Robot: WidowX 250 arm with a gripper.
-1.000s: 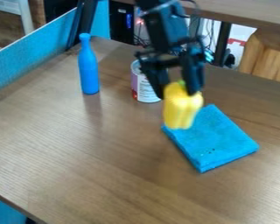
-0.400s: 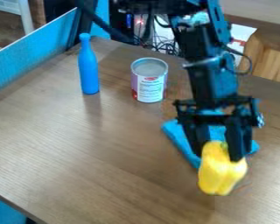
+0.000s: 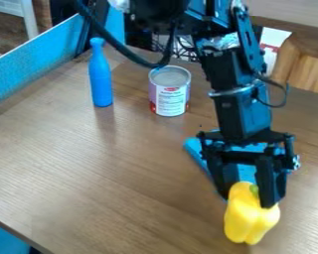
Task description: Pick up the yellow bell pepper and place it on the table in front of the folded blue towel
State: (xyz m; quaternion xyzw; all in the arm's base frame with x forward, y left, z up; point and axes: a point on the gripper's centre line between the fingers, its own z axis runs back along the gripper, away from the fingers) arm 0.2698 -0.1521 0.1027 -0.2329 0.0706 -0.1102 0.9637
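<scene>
Landmark: metal tin can (image 3: 170, 92), upright on the table; cylindrical, bare grey lid with a raised rim, paper label wrapped round the side. Label has a purplish part, a white panel with rows of small dark print, a red emblem near the top and red along the lower edge.

Yellow bell pepper (image 3: 251, 221): well apart from the can, on its camera side and to the right. Smooth, glossy skin, rounded lobes, short green stem at the top. Black two-finger gripper (image 3: 248, 199) points down, closed on the pepper's upper part, one finger to each side. Whether the pepper's lower end touches the wood is hard to tell from this slant.

Blue folded cloth (image 3: 197, 149): flat, matte, thick-edged, right of the can and toward the camera, partly hidden behind the gripper.

Blue bottle (image 3: 101, 77): upright, left of the can and apart from it; opaque, plain, slim neck, rounded shoulders, flared lip.

Table (image 3: 102, 173): brown, fine streaky wood grain, soft sheen around the can. Blue partition (image 3: 32, 64), mottled surface, beyond the bottle, far left of the can.
</scene>
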